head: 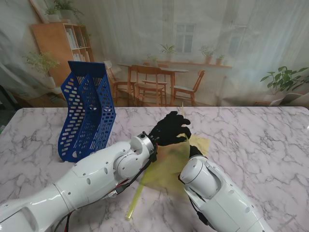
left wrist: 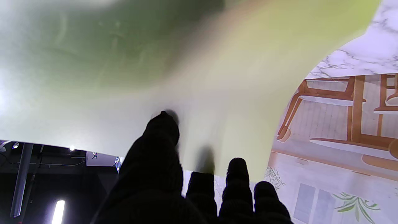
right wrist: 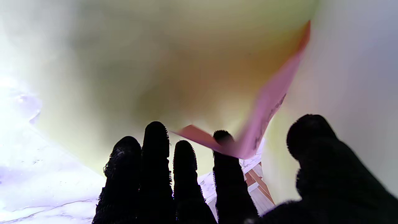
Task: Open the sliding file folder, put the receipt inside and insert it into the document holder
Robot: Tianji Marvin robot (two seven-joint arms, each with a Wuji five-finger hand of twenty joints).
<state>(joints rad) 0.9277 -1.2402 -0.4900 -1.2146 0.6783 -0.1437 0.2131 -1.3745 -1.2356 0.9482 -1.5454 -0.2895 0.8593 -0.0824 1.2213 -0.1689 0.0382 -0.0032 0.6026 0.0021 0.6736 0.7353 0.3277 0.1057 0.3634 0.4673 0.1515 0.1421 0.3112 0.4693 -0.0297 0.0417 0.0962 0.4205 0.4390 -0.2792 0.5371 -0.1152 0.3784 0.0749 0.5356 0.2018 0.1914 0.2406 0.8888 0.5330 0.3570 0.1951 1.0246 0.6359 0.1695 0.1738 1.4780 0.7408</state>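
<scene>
Folder [head: 169, 164], translucent yellow-green plastic, sits near the middle of the counter [head: 260, 140], lifted and curved between the two black-gloved hands. Its slide bar [head: 136, 195], a thin yellow strip, is still on the left edge, sticking out on the near side, running toward me. I judge the sheet light, floppy and slick: it bows under its own weight in both wrist views, so it wants holding at the edge of one cover, with fingers and thumb on opposite faces.

The left hand [head: 170, 128] is open at the far edge: in its wrist view the thumb [left wrist: 161, 133] and fingers are spread at the cover [left wrist: 199, 77], not closed on the sheet.

The right hand [head: 194, 151] is mostly hidden behind its own forearm in the stand view. Its wrist view shows the pink receipt [right wrist: 258, 124] resting over one fingertip [right wrist: 222, 137], with the thumb standing apart from it; whether it truly grips the receipt I cannot tell. The slip looks thin and easily creased, and it seems partly inside the open covers.

White marble-pattern counter, smooth. The blue perforated document holder [head: 87, 113] stands at the far left, well apart from the folder. Behind is a printed backdrop of a dining room with shelves and plants.
</scene>
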